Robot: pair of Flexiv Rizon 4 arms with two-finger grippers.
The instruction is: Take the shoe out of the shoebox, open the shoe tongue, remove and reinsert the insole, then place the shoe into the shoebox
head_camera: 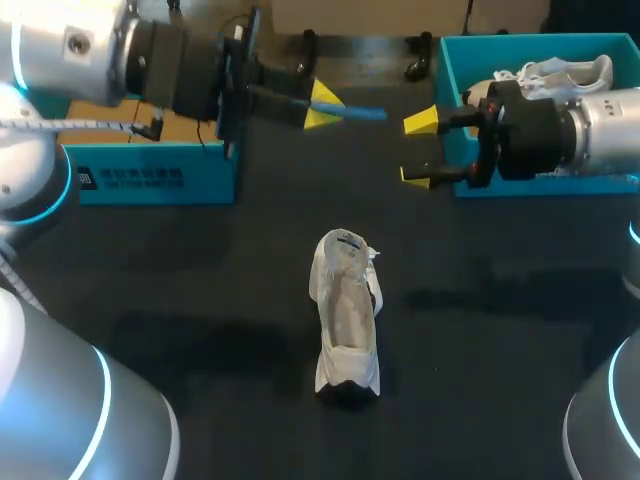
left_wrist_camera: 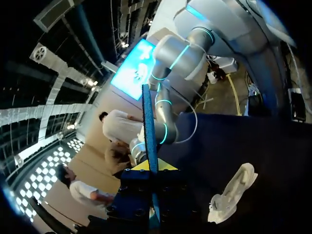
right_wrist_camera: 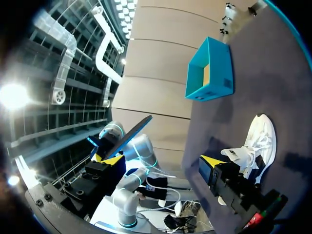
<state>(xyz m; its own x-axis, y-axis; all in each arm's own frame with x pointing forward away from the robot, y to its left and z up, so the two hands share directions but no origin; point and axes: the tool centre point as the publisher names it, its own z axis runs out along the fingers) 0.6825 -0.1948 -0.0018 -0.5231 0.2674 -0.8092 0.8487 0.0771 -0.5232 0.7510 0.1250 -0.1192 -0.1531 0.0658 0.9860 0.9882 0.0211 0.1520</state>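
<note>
A white shoe (head_camera: 347, 315) stands on its sole in the middle of the black table, its opening facing up. My left gripper (head_camera: 325, 105) hangs well above the table's far side, shut on a thin blue insole (head_camera: 365, 113) that sticks out towards my right gripper (head_camera: 418, 148). That one stands open and empty, just off the insole's free end. In the left wrist view the insole (left_wrist_camera: 147, 122) rises edge-on from between the gripper's (left_wrist_camera: 153, 165) yellow tips, with the shoe (left_wrist_camera: 234, 192) below. The right wrist view shows its gripper (right_wrist_camera: 161, 161) spread wide, with the insole (right_wrist_camera: 131, 132) ahead and the shoe (right_wrist_camera: 258, 141) below.
An open teal shoebox (head_camera: 150, 180) stands at the back left, also seen in the right wrist view as the teal shoebox (right_wrist_camera: 209, 73). A second teal box (head_camera: 455, 100) at the back right holds another white shoe (head_camera: 560, 72), partly behind my right arm.
</note>
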